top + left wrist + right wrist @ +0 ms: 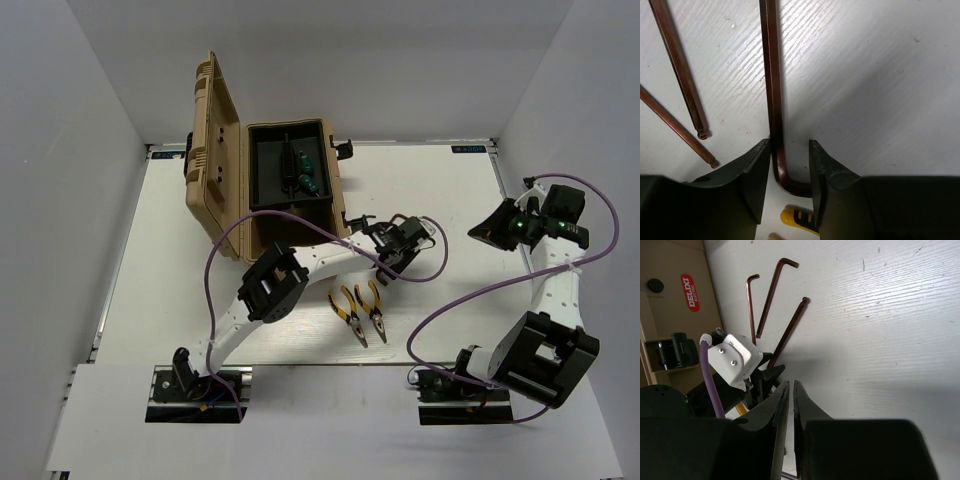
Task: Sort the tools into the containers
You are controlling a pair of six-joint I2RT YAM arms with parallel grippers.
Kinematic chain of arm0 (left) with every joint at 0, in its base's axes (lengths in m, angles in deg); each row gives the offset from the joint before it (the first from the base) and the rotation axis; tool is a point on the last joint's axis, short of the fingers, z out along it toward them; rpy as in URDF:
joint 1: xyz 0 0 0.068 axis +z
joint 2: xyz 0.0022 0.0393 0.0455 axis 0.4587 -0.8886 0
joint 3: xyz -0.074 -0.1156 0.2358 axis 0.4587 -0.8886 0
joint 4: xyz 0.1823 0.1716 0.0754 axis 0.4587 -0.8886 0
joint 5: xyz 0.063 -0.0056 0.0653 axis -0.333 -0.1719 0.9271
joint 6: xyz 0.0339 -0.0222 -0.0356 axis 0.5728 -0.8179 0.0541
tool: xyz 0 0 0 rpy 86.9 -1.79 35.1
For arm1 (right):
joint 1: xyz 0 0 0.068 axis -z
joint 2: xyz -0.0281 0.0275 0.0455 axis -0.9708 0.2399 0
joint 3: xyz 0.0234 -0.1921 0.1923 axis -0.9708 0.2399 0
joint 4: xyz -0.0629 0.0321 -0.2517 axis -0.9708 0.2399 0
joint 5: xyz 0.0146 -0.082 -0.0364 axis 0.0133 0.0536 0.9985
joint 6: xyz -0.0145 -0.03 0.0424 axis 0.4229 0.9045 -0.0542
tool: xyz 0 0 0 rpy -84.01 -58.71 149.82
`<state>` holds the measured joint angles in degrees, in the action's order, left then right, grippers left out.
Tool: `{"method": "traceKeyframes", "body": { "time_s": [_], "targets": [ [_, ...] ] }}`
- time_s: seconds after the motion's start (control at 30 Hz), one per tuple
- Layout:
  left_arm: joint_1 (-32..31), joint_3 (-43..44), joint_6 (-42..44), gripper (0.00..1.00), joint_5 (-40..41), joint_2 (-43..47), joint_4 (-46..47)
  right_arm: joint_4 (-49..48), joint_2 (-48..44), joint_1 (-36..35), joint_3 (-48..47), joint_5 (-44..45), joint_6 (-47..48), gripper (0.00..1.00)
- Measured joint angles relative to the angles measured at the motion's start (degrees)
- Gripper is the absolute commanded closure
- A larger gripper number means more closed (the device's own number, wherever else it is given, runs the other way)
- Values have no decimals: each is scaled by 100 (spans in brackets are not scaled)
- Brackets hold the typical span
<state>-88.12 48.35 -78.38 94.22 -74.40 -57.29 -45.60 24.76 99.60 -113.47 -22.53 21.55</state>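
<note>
Left end effector [789, 146], jaws parted, straddles a hex key [771, 75] both wrist views reveal

Top camera looked down on the whole table [440, 180] from above its near edge. Left wrist camera sat close over the surface; the right wrist camera, farther off. Both wrist views showed the hex keys [770, 297].
</note>
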Motion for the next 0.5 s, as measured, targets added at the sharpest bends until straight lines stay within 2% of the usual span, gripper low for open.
{"method": "traceKeyframes", "body": {
  "time_s": [0.17, 0.3, 0.5],
  "targets": [
    [-26, 76, 48, 68, -96, -61, -31, 0, 0, 24, 0, -35, -2, 86],
    [-33, -22, 63, 85, -146, -42, 61, 0, 0, 52, 0, -87, -2, 86],
    [-42, -280, 98, 98, -190, 85, 308, 0, 0, 92, 0, -127, -4, 86]
  ]
}}
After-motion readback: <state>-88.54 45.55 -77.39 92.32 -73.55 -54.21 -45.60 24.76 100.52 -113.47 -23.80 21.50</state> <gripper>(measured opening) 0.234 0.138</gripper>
